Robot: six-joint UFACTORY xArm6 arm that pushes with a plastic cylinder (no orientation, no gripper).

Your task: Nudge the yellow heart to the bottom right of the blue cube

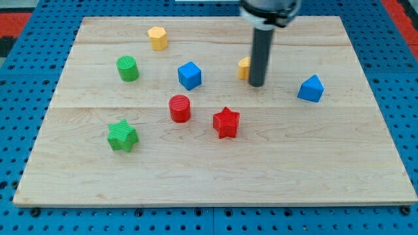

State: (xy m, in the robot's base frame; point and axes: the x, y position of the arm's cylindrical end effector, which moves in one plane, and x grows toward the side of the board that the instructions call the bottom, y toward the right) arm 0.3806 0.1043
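On the wooden bench point(215, 176), left to right: a green cylinder point(128, 68) and green star point(122, 136), a yellow hexagonal block point(157, 38), the blue cube point(189, 75), a red cylinder point(179, 108), a red star point(226, 122), then the yellow heart point(244, 67), half hidden behind our rod, and a blue block point(311, 89) at far right. Our tool is a bare rod that holds nothing, and my tip point(257, 85) is moving just right of the heart, seemingly touching it. We judge the heart light, rigid and quick to slide or spin, so we would push squarely on its upper side, toward the view's bottom.
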